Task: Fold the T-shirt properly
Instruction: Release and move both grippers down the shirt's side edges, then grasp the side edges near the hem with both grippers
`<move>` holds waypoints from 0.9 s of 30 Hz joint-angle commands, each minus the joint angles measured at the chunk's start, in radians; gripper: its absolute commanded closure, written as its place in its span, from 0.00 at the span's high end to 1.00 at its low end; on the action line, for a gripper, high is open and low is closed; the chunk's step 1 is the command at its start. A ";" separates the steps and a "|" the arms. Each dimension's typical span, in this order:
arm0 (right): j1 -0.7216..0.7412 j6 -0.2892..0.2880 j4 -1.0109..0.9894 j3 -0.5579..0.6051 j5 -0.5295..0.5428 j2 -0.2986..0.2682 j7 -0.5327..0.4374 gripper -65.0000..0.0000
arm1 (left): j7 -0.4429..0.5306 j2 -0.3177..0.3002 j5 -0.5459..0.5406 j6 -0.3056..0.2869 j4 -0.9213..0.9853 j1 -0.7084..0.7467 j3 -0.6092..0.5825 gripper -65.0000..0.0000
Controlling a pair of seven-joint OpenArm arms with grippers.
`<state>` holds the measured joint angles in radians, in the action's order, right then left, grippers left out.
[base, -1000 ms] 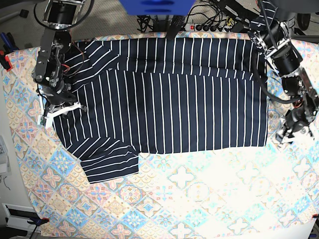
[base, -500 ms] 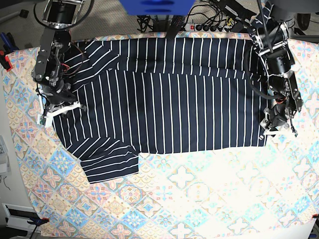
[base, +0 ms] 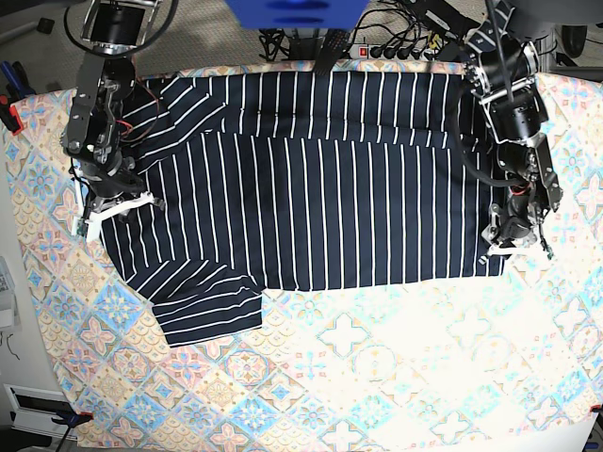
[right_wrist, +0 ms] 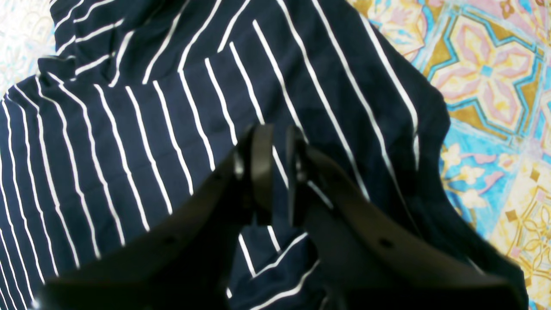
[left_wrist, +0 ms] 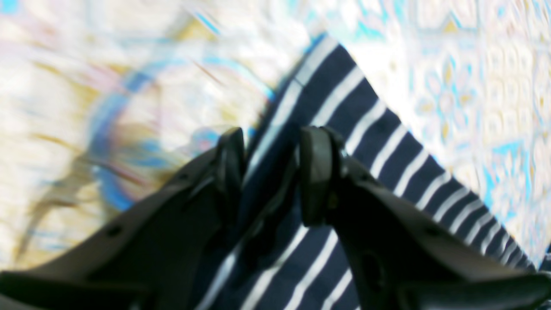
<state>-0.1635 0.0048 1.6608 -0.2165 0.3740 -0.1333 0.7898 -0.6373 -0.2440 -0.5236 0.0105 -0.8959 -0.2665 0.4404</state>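
Navy fabric with thin white stripes, the T-shirt (base: 311, 198) lies spread across the back half of the patterned cloth (base: 377, 377), one sleeve folded out toward the front on the base view's left. The right gripper (right_wrist: 275, 172) hovers above the shirt's edge near the shoulder; its jaws stand almost together with only a thin gap, and striped cloth bunches below them, though whether any fabric is actually pinched between them I cannot tell. The left gripper (left_wrist: 269, 172) sits at the shirt's hem corner on the base view's right, its jaws parted, with the striped edge running up between them. Whether they press on the fabric is unclear, since that wrist view is smeared. In the base view the right arm (base: 94, 104) reaches down from the top, bent over the shirt's side; the left arm (base: 513, 113) hangs similarly, wrist tipped to the corner. Both arms' upper ends are cut off by the frame.
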 commanded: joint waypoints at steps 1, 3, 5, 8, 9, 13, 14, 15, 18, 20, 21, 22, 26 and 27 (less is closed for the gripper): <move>0.012 -0.004 0.023 -0.004 0.007 -0.010 -0.022 0.09 | 0.003 -0.012 -0.002 -0.004 -0.015 -0.017 -0.001 0.33; 0.012 -0.004 0.025 -0.004 0.007 -0.010 -0.022 0.09 | -0.002 -0.008 -0.002 -0.004 -0.015 -0.017 -0.001 0.33; 0.011 -0.004 0.025 -0.005 0.007 -0.010 -0.022 0.09 | -0.003 0.002 0.000 -0.004 -0.015 -0.015 -0.001 0.32; 0.011 -0.004 0.025 -0.005 0.007 -0.010 -0.022 0.09 | -0.005 0.010 0.000 -0.005 -0.015 0.002 -0.001 0.32; 0.011 -0.004 0.025 -0.005 0.007 -0.010 -0.022 0.09 | -0.005 0.010 0.000 -0.005 -0.016 0.006 -0.001 0.31; 0.011 -0.004 0.025 -0.005 0.007 -0.010 -0.023 0.09 | -0.020 0.011 -0.003 -0.007 -0.018 0.008 -0.001 0.03; 0.011 -0.004 0.025 -0.005 0.007 -0.010 -0.023 0.09 | -0.029 0.011 -0.005 -0.007 -0.019 0.008 -0.001 0.00; 0.011 -0.004 0.025 -0.005 0.007 -0.010 -0.023 0.09 | -0.036 0.011 -0.007 -0.007 -0.021 0.008 -0.001 0.00; 0.012 -0.004 0.025 -0.005 0.003 -0.010 -0.027 0.09 | -0.037 0.007 -0.011 -0.007 -0.024 0.008 0.004 0.00; 0.015 -0.004 0.020 -0.008 0.001 -0.015 -0.028 0.09 | -0.037 -0.005 -0.011 -0.007 -0.044 0.008 0.004 0.00; 0.020 -0.004 0.016 -0.011 -0.002 -0.016 -0.028 0.09 | -0.040 -0.010 -0.011 -0.007 -0.068 0.020 0.004 0.00; 0.032 -0.004 0.016 -0.013 -0.017 -0.021 -0.028 0.09 | -0.040 -0.010 -0.011 -0.007 -0.093 0.037 0.004 0.00; 0.091 -0.004 0.005 -0.005 -0.135 -0.039 -0.023 0.09 | -0.049 -0.008 -0.011 -0.007 -0.242 0.114 0.001 0.00; 0.106 -0.004 -0.003 -0.004 -0.163 -0.041 -0.023 0.09 | -0.063 -0.008 -0.011 -0.007 -0.276 0.132 0.001 0.00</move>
<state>-0.0658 0.0040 1.6466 -0.2180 0.2016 -0.1669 0.7822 -0.7166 -0.2378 -0.5293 0.0120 -1.1515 -0.1143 0.4400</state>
